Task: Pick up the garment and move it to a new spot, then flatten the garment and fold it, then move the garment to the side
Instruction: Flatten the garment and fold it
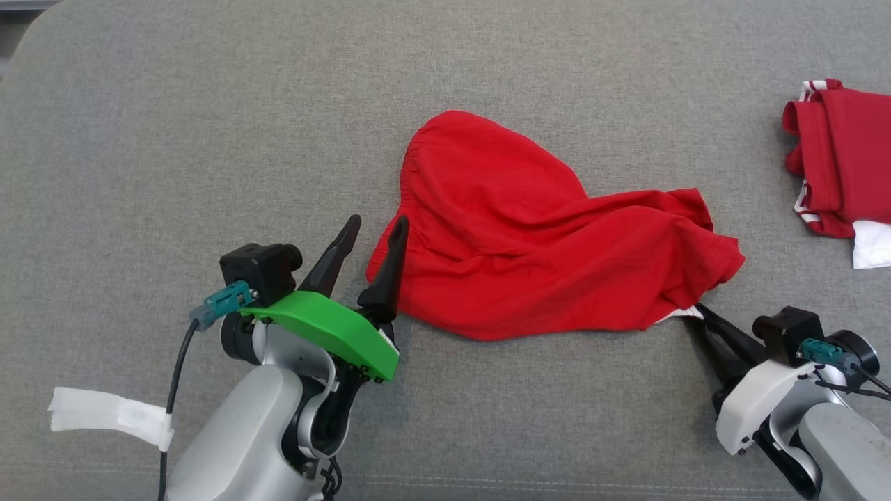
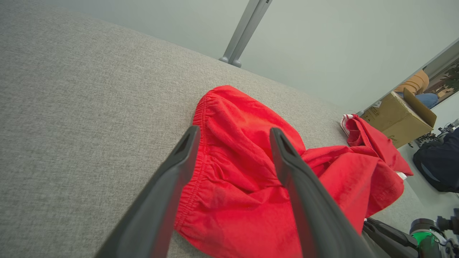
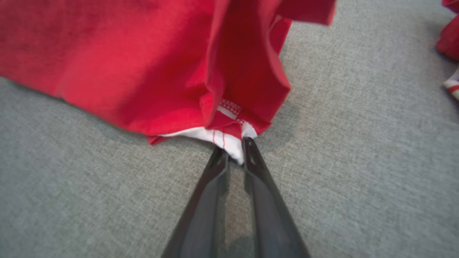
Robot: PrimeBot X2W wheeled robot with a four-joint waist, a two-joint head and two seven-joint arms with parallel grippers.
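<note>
- The left gripper (image 1: 379, 221) stands spread wide and holds nothing, its 2 fingers straddling the garment's gathered waistband (image 2: 200, 118).
- The garment (image 1: 529, 236) lies crumpled on the grey fabric surface (image 1: 209, 104). Its long axis runs left to right between the 2 arms, with the waistband on the left and the hem on the right.
- The right gripper (image 1: 698, 312) is clamped on the garment's white hem corner (image 3: 229, 143).
- Each end has its own arm, and the likely next step is for the right to tighten on the hem.
- A folded red pile (image 1: 842, 160) lies well apart at far right.
</note>
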